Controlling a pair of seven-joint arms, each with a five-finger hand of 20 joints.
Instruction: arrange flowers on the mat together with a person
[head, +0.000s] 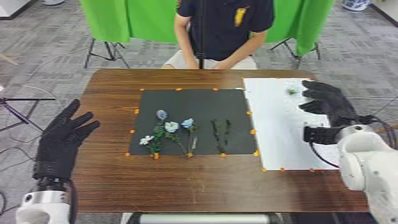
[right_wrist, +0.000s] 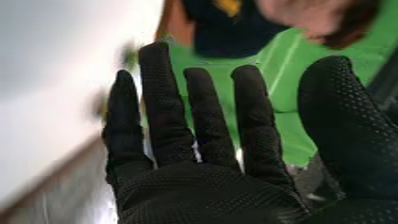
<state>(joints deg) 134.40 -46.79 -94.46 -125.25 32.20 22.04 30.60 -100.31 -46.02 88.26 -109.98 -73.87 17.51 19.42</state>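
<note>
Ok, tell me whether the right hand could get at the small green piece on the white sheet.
Probably yes: the right hand, fingers open, is over the white sheet near the small green piece, and nothing seems to stand between them.

The worktop (head: 178, 187) is brown with darker wood grain. The mat (head: 191, 103) is a plain charcoal black, edged with bright orange tabs (head: 179, 89), and the sheet (head: 284, 112) is white. One flower (head: 147, 140) is white with green leaves; another (head: 187, 123) is pale blue, and an oval bloom (head: 162, 114) is greyish lavender. Two thin sprigs (head: 216, 135) are dark green. The left robot hand (head: 62, 137) and right robot hand (head: 329, 102) are black, the right one covered in a fine dotted pattern. Vivid green cloth (head: 115, 20) meets streaky grey flooring (head: 53, 75).
</note>
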